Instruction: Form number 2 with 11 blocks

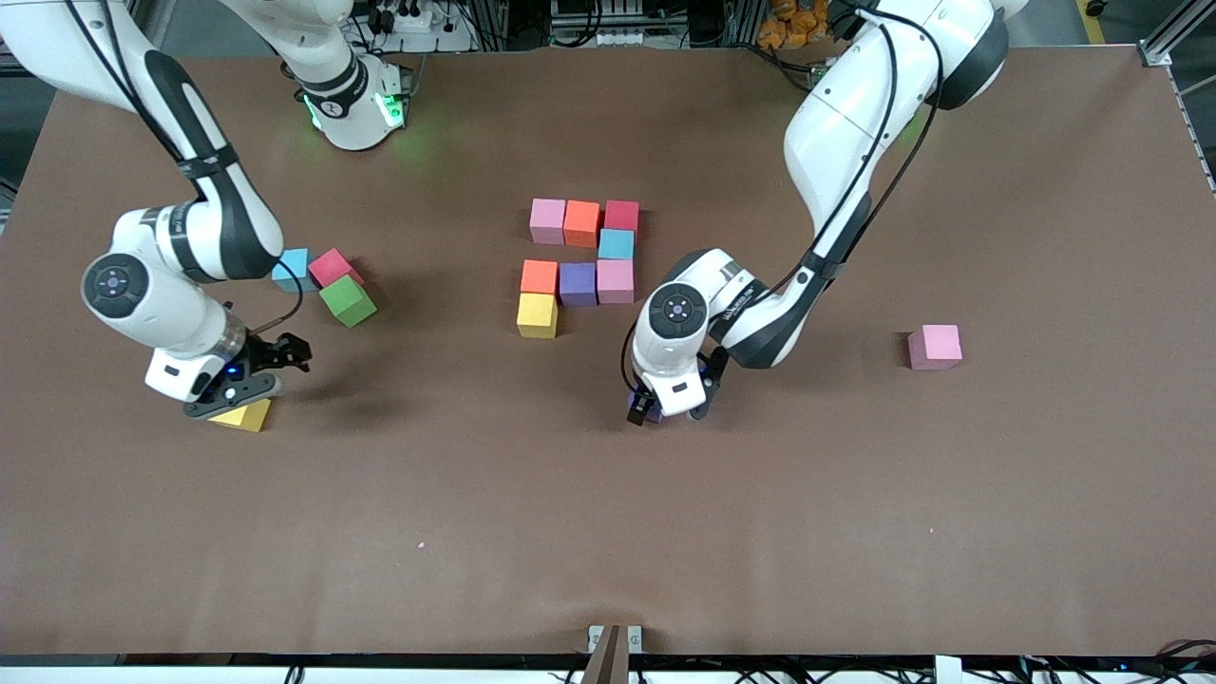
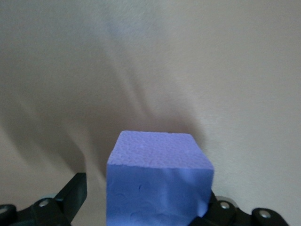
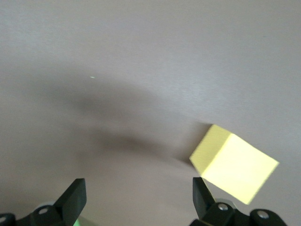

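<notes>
Eight blocks lie as a partial number 2 (image 1: pixel 579 261) at mid-table: pink (image 1: pixel 547 220), orange (image 1: pixel 581 223) and red (image 1: pixel 621 216) in a row, then light blue (image 1: pixel 616 244), then pink (image 1: pixel 615 280), purple (image 1: pixel 578 283) and orange (image 1: pixel 539 276), with yellow (image 1: pixel 537 314) nearest the camera. My left gripper (image 1: pixel 670 413) (image 2: pixel 143 197) is open around a purple block (image 1: pixel 649 414) (image 2: pixel 157 183), and a gap shows beside one finger (image 2: pixel 75 193). My right gripper (image 1: pixel 233 404) (image 3: pixel 138 193) is open and raised, with a yellow block (image 1: pixel 245 416) (image 3: pixel 233 167) just outside one finger (image 3: pixel 202 193).
A loose pink block (image 1: pixel 935 346) lies toward the left arm's end. A light blue cube (image 1: pixel 293 270), a red cube (image 1: pixel 334 268) and a green cube (image 1: pixel 347 300) sit clustered by the right arm. Bare brown table (image 1: pixel 608 532) stretches toward the front camera.
</notes>
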